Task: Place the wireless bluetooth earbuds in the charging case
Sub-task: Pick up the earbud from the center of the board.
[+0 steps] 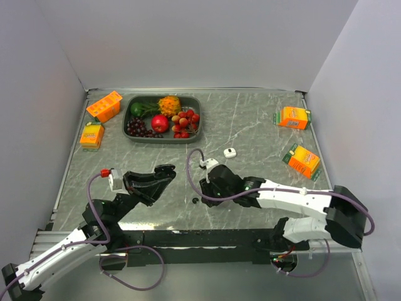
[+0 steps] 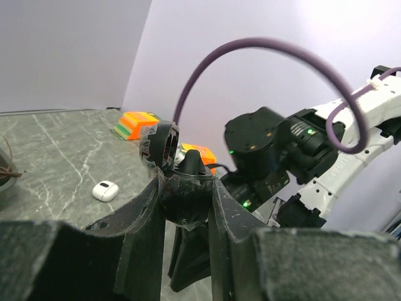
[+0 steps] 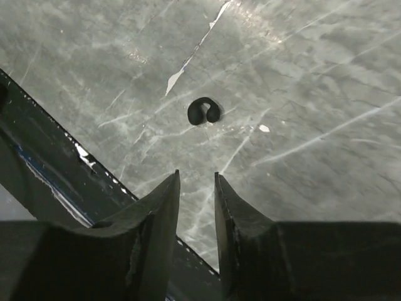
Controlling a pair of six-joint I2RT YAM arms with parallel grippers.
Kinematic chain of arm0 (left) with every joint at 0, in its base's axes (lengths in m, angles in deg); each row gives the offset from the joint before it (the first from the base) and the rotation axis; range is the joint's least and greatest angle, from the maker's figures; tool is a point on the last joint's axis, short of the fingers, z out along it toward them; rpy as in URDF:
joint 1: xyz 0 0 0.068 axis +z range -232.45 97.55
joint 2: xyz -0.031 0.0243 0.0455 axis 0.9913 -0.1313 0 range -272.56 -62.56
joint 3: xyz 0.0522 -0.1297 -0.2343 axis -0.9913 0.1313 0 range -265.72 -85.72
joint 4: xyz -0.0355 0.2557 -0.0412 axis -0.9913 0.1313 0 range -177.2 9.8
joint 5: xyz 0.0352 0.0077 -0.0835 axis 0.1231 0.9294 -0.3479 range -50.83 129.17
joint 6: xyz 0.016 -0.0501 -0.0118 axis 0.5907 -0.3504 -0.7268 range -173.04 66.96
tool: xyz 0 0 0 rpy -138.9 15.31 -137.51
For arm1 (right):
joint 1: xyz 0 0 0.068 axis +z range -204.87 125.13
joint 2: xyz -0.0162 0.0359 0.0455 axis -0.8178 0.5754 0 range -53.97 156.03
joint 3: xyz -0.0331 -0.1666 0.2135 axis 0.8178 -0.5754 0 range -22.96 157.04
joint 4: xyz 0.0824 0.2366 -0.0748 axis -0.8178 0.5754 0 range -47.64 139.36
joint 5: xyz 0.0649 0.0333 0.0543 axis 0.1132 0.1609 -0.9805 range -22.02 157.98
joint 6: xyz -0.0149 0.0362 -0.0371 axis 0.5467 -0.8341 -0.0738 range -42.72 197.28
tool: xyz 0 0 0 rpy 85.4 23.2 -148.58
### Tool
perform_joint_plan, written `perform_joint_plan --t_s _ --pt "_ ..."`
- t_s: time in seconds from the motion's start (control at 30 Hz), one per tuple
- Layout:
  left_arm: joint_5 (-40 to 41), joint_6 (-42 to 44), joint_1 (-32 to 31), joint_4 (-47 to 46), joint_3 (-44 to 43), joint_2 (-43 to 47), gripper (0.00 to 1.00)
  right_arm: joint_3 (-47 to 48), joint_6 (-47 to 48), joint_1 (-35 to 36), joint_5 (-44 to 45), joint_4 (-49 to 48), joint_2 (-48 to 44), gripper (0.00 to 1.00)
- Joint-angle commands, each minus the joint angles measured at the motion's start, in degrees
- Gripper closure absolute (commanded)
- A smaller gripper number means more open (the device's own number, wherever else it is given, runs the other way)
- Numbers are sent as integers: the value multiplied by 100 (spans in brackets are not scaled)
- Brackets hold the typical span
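- Top view: the fingers of the left gripper (image 1: 166,170) hang above the table (image 1: 263,135) at near left, aimed toward the centre. I cannot tell from here what they clamp.
- The right gripper (image 1: 203,190) points down at the near-centre of the table. A black earbud (image 1: 195,200) lies loose on the marble just beside its tips, not touching them.
- A white case (image 1: 230,152) sits on the table farther back, past the right wrist.
- A fruit tray (image 1: 126,119) stands at back left. Orange boxes (image 1: 104,105) lie two at the left and two at the right.
- Left wrist view: the fingers (image 2: 141,213) are clenched on the black charging case (image 2: 185,197), which is pinched by its body between the pads.
- The lid (image 2: 160,144) is flipped open and stands up. The inside is too dark to tell whether a bud is seated.
- Beyond it are the white case (image 2: 105,190) on the marble and the right arm (image 2: 282,157) close by.
- Right wrist view: the fingers (image 3: 156,219) are nearly together with a narrow gap between them and nothing in the gap.
- The black earbud (image 3: 203,111) lies on the table straight ahead of the tips, apart from them, near the table's dark front edge.
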Motion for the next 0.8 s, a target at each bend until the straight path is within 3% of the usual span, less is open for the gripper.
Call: perform_joint_plan --t_s 0.0,0.27,0.77 --pt "159 69 9 72 6 84 99 336 -281 -169 -561 -522 456 67" --pt "71 69 9 11 -12 31 99 749 -245 -345 -649 -523 1257 53" --pt "88 77 9 -42 32 83 99 960 -298 -635 -632 -637 2057 57"
